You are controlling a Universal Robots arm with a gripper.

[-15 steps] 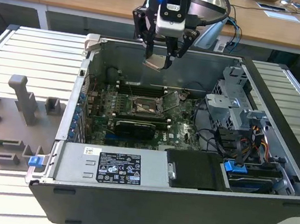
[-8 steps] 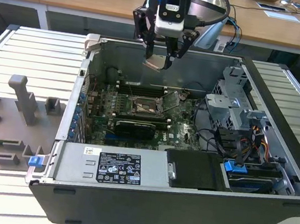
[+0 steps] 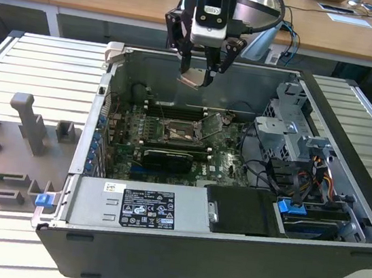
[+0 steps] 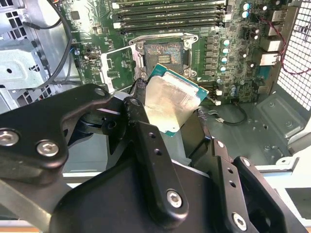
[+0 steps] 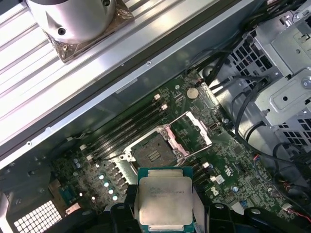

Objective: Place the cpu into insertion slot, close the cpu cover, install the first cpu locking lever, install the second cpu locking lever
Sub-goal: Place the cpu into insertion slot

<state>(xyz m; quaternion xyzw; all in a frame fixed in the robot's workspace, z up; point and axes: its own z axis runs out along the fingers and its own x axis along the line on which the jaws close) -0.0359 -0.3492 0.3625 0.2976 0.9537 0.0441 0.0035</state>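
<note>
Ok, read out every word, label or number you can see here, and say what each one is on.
Nothing is legible enough to quote.
Large white label on the grey metal power-supply box: rows of print, too small.
Small white sticker beside it: blurred.
Small square silver-topped cpu, clamped in the black gripper: faint lines, unreadable.
Green circuit board: tiny white marks, unreadable.
</note>
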